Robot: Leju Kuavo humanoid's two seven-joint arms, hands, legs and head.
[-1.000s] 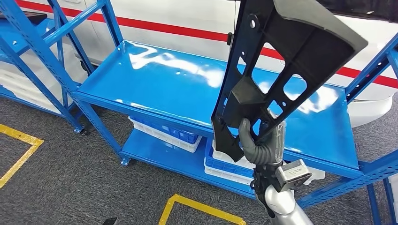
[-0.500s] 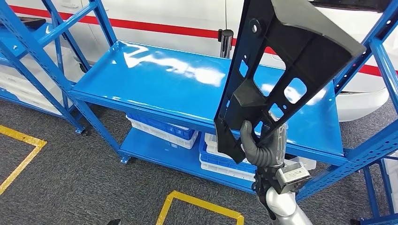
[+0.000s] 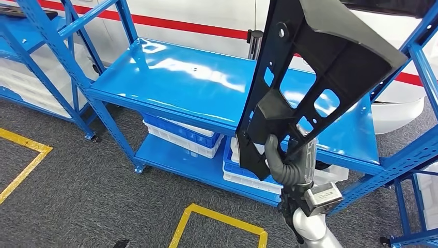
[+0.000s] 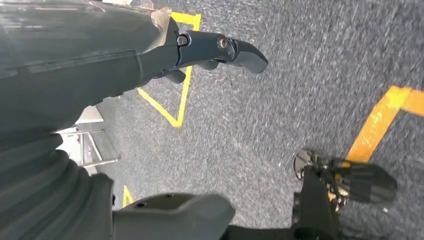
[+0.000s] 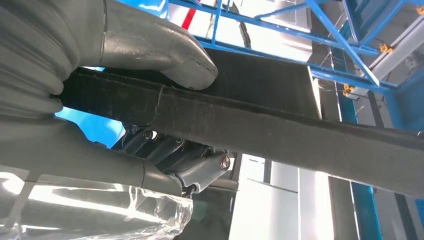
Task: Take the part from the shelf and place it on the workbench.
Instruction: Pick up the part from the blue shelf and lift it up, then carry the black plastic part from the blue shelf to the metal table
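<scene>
The right hand (image 3: 290, 163) is clamped around the lower end of the part (image 3: 315, 67), thumb pressed on one face and the darker fingers wrapped behind the other, so the part is already off the shelf and carried in the air in front of the robot. From the hand the part rises up and slightly to the right, its long axis close to upright with a lean, and its broad upper end stands well above the grip, in front of the blue shelf (image 3: 170, 77) behind it. That matters for what comes, I judge: the hand holds the narrow end, so most of the piece sits above the grip and will have to be tipped down flat before it can rest on a workbench, which I cannot pick out among these frames. The left hand (image 4: 200, 50) hangs low over the grey carpet with its fingers loose and apart, holding nothing, so it is the right arm that must do the placing. The part itself is a long, flat, matte black moulded plastic panel, ribbed along its edges, pierced by several cut-out windows and a small round hole near the top, widening into an angled wing at the upper end. Seen close from the wrist, its edge (image 5: 280, 125) looks rough and dull.
</scene>
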